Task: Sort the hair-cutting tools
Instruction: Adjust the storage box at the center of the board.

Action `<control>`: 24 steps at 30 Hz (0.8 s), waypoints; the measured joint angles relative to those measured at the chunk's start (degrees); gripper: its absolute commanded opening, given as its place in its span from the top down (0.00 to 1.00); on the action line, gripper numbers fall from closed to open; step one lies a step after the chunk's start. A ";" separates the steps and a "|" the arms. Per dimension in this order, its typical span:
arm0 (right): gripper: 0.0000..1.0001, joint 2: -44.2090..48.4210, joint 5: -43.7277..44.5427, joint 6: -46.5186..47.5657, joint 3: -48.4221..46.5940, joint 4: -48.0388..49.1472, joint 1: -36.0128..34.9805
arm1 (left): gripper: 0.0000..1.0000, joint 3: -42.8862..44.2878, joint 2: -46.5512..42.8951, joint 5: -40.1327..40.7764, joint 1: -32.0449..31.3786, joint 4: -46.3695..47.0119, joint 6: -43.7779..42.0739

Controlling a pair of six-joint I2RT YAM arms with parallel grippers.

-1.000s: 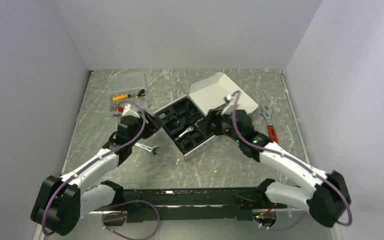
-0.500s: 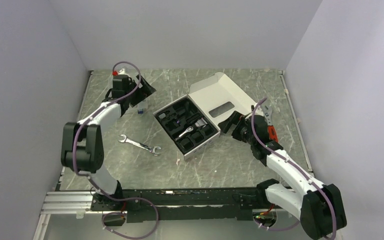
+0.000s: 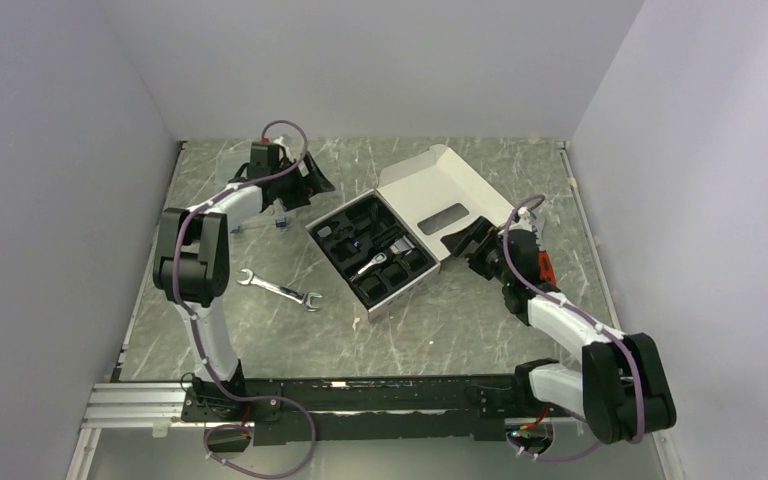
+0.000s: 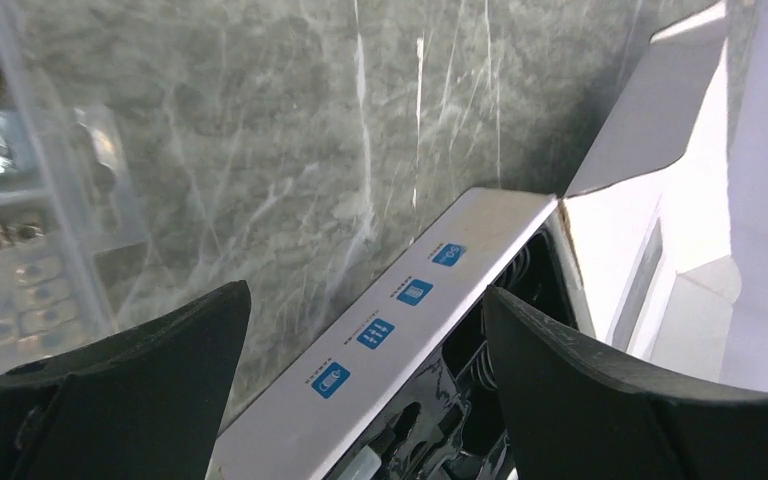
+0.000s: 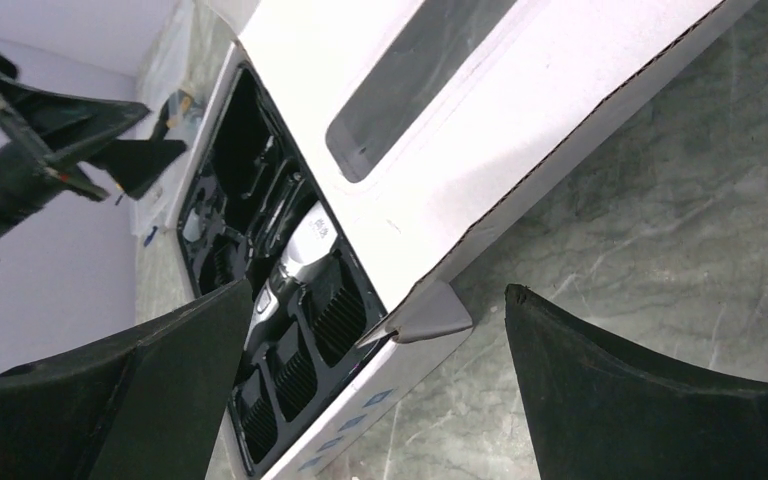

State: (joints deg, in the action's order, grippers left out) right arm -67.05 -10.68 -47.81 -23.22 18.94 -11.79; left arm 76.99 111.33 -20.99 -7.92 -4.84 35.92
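The left tool [image 3: 312,183] hangs over the far left part of the table [image 3: 430,335] with its jaws spread wide and nothing between them. In its own wrist view the two dark fingers [image 4: 120,400] frame bare marbled surface and the near edge of the white box [image 4: 390,320], which carries a row of small blue icons. A clear plastic organiser [image 4: 30,230] with small metal parts lies just beside that tool, on its left. The right tool [image 3: 460,245] sits low at the right side of the box, close to the lid [image 3: 430,195], which stands folded back. It too is opened wide and empty, and its fingers [image 5: 650,400] are apart from the cardboard. The hair clipper [image 5: 300,245] lies inside the box's black tray [image 3: 345,225], its silver head showing among the dark compartments. The comb attachments [image 5: 335,305] sit in the slots beside it, ribbed and black; their exact number cannot be told. The lid's window [image 5: 415,70] faces the right wrist camera. On the table in front of the box, to its left and well apart from both tools, lies the silver open-end wrench [image 3: 280,290]. The red-handled adjustable wrench [image 3: 545,267] rests near the right edge, partly hidden behind the right arm and its cable. Neither tool touches any of the hair-cutting things.
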 measured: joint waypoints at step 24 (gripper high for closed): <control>0.85 19.93 12.41 -7.61 13.92 -17.16 3.10 | 0.22 -8.98 -0.04 0.50 -3.17 6.78 5.35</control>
State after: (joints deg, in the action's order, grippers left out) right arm -47.11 1.74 -55.42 -9.30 1.78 -8.69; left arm 68.01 111.28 -20.49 -11.09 1.93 41.28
